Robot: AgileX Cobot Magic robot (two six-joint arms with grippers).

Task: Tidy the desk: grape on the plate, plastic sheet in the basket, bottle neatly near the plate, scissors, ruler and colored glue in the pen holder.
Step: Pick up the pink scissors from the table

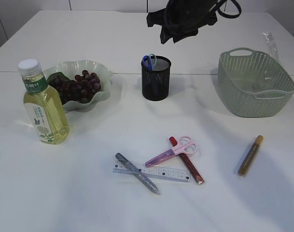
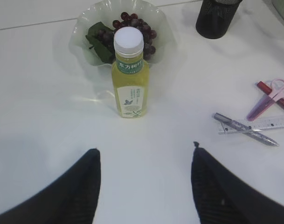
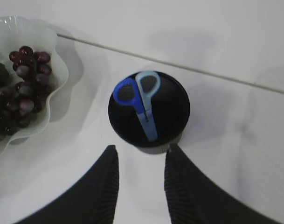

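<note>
In the exterior view a dark bulk of the right arm shows at the top edge, and only the right claw can be made out there; the clear plastic sheet [image 1: 269,42] behind the basket is faint and hard to trace. The left claw [image 2: 145,158] hangs over the white desk [image 2: 39,107] with its two black fingers [image 2: 81,186] spread wide and nothing between them. Straight ahead of it stands the upright green tea bottle [image 2: 129,74] with a white cap, and just beyond the bottle sits the wavy-rimmed plate [image 2: 86,35] holding a bunch of dark grapes [image 2: 132,28] on a green leaf. Ahead and to this claw's right lie a grey glitter glue pen [image 2: 244,129] across a clear ruler [image 2: 267,124], with pink scissors [image 2: 268,99] and a red glue pen [image 2: 265,87] just past them, the red pen cut off by the frame edge. The right claw [image 3: 141,154] hovers with its fingers [image 3: 109,177] moderately parted, gripping nothing; the black mesh pen holder [image 3: 169,116] sits just ahead of the gap, with blue scissors [image 3: 139,95] standing handles-up inside. The plate lies to this claw's left, partly out of frame. Farther right in the exterior view, the green basket [image 1: 243,92] appears to hold nothing clearly visible, and a gold glue pen [image 1: 250,154] lies alone in front of it.
</note>
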